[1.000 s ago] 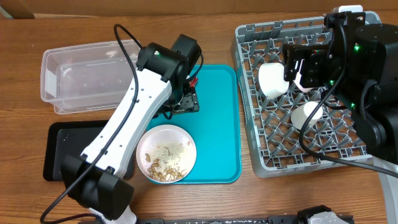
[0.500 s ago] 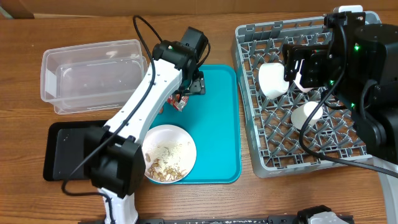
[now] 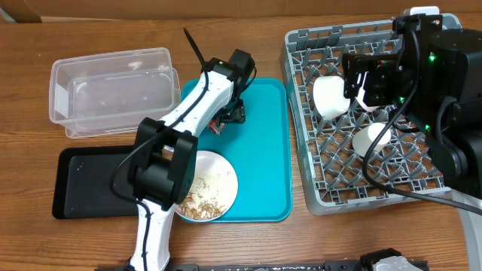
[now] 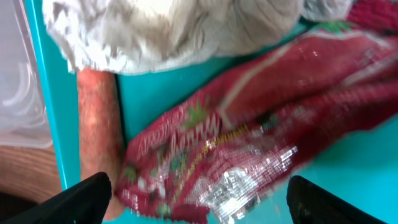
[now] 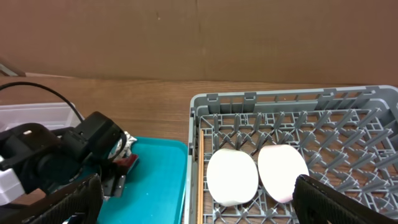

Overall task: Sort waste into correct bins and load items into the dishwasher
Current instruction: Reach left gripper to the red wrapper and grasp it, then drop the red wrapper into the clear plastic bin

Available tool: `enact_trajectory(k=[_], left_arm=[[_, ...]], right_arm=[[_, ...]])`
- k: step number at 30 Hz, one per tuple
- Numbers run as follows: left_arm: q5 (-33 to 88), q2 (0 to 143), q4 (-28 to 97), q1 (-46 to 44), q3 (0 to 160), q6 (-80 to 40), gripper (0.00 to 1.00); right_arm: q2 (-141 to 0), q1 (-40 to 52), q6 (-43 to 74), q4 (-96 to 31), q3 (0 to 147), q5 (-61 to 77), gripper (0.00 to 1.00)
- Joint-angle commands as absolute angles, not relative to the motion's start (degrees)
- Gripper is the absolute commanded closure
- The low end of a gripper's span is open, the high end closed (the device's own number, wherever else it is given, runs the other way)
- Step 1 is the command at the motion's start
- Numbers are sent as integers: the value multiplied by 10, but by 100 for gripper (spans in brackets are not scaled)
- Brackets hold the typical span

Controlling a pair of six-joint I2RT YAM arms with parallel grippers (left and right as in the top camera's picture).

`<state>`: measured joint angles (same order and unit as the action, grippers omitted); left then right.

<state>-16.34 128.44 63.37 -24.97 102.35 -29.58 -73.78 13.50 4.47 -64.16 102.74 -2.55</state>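
Wrapper [image 4: 261,124], napkin [image 4: 186,25] and carrot stick [image 4: 98,124] lie bunched at the corner of the teal tray [image 4: 373,180] nearest the clear tub [image 3: 113,90]. The napkin is draped over the stick's far end and the wrapper touches its near end. Over the last second the left arm [image 3: 192,113] has swung from lying across the tub side to running almost straight up the tray's left edge. The left gripper [image 4: 211,200] has stayed above that same corner throughout. Its fingers are spread wide with nothing between them, so I judge that the wrapper is being lined up, not yet picked. Neither the tub nor the visible part of the black tray [image 3: 83,181] shows any waste. The right gripper [image 5: 199,205] has not moved: it hangs wide open and empty over the rack [image 3: 422,181]. From overhead only a red edge of the wrapper peeks out beside the wrist, because the arm covers the napkin and stick; the left wrist view alone shows all three. The right wrist view shows two white bowls [image 5: 232,177] side by side in the rack. Only the overhead view shows the plate [image 3: 202,188] of scraps waiting on the teal tray.
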Motion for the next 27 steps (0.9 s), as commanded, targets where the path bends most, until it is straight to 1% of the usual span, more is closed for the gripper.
enact_trajectory(k=[1,3,5,7,8,9,10,12,13,14,20,23,25,27], left_arm=[[-195,1308,629,-246,1023,-271,8],[-192,1312,630,-246,1023,-270,13],[-175,1312,630,-246,1023,-264,25],[-156,1311,636,-246,1026,-248,44],[-149,1311,645,-246,1030,-246,51],[-141,1311,657,-246,1036,-246,56],[-132,1311,671,-246,1042,-246,64],[-122,1311,706,-246,1058,-246,85],[-122,1311,726,-246,1069,-246,92],[-122,1311,746,-246,1082,-246,96],[-124,1302,860,-246,1167,-269,96],[-155,1287,918,-239,1216,-302,96],[-182,1277,942,-221,1241,-328,94],[-190,1266,951,-195,1254,-340,94]], right_arm=[[-738,133,47,-640,1027,-29,0],[-738,133,47,-640,1027,-29,0],[-738,133,47,-640,1027,-29,0],[-738,133,48,-640,1027,-29,0],[-738,133,47,-640,1027,-29,0],[-738,133,47,-640,1027,-29,0],[-738,133,48,-640,1027,-29,0],[-738,133,48,-640,1027,-29,0],[-738,133,47,-640,1027,-29,0],[-738,133,48,-640,1027,-29,0],[-738,133,47,-640,1027,-29,0],[-738,133,47,-640,1027,-29,0],[-738,133,47,-640,1027,-29,0],[-738,133,48,-640,1027,-29,0]])
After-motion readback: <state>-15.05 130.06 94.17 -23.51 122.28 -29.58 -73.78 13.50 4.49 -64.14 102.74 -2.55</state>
